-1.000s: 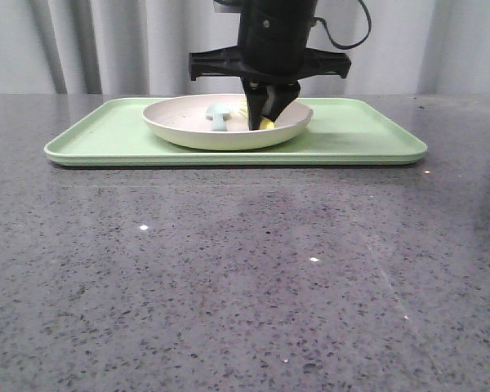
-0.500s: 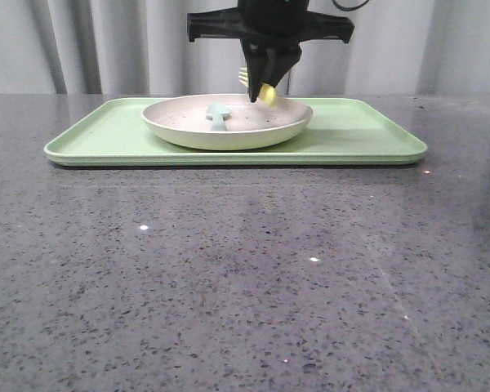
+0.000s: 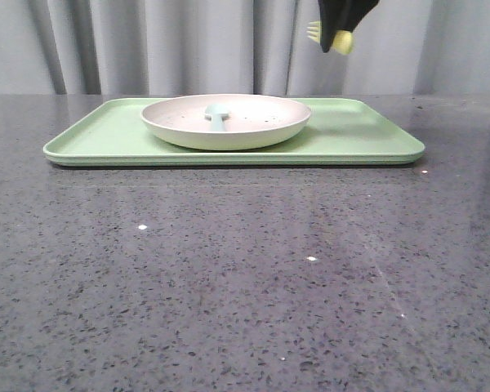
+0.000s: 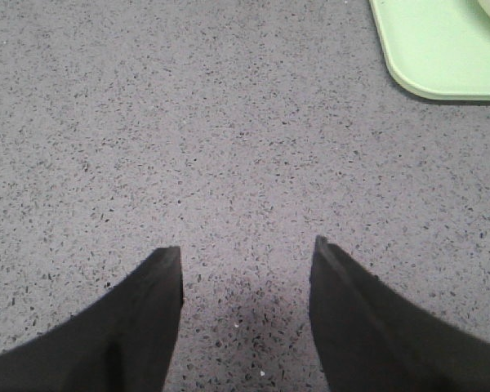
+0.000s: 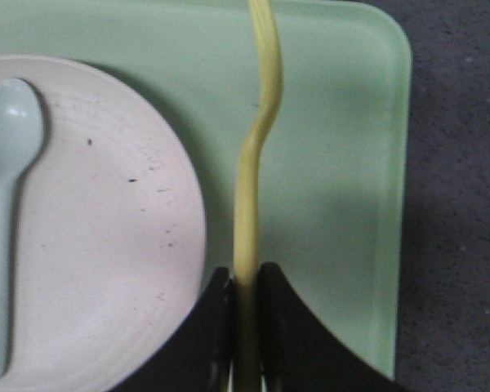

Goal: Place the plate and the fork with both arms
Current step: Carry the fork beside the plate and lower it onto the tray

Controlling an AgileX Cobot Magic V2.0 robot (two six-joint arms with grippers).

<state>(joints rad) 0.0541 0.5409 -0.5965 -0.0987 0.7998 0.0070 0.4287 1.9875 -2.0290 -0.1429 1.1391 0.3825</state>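
Thin, bright yellow fork [image 5: 257,155] with a small bend in its middle, pinched tight by the right gripper [image 5: 245,306] and held high in the air over the green tray [image 3: 359,131], just beside the plate [image 3: 226,121]. Seen from the right wrist: a pale blue spoon [image 5: 8,204] lying inside the speckled plate, probably flat. Seen only from the left wrist: the left gripper [image 4: 245,269] half open over bare grey table [image 4: 188,139], holding nothing.

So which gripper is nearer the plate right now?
Right. The right gripper, holding the fork, hangs over the tray just beside the plate; the left gripper is over bare table beyond the tray.
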